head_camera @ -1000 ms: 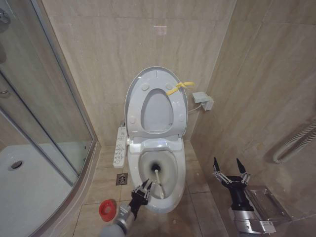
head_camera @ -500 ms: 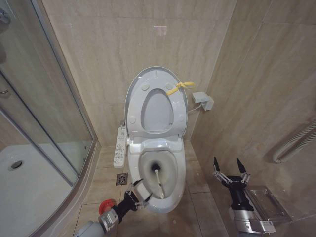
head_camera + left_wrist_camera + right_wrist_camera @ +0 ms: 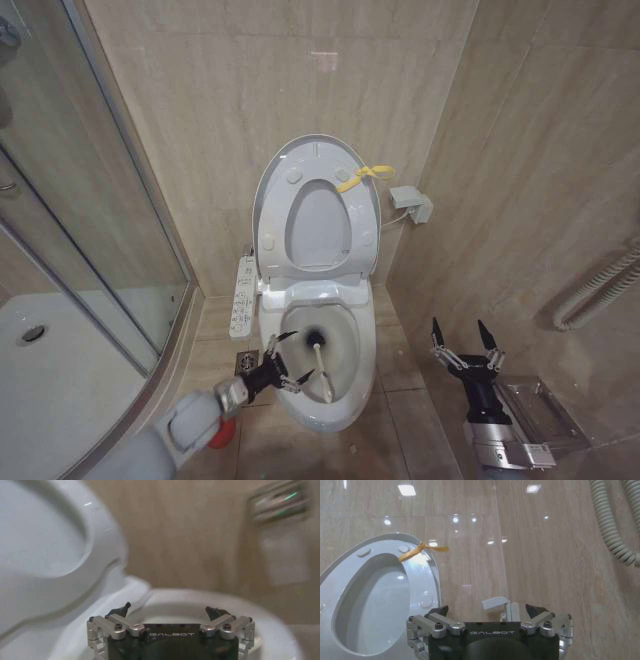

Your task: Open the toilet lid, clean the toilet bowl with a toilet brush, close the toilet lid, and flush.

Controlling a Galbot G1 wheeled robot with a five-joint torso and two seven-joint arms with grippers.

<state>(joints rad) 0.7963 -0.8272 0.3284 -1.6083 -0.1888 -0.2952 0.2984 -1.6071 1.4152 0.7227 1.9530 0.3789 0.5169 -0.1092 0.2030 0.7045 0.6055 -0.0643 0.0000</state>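
The toilet lid stands raised against the wall, a yellow ribbon tied to its rim, and the ring seat is raised with it. Below it the toilet bowl is uncovered. The toilet brush lies in the bowl, black head down and white handle leaning toward the front rim. My left gripper hangs open over the bowl's left rim, right beside the handle and holding nothing; the left wrist view has it open over the rim. My right gripper waits open to the bowl's right, facing the lid.
A red cup holder stands on the floor left of the bowl, partly behind my left arm. The button panel and a floor drain are on that side too. The glass shower door and shower tray bound the left, tiled walls the back and right.
My left arm has swung out to the left and its gripper has risen from the bowl's front edge to its left rim. The brush and right arm have stayed put.
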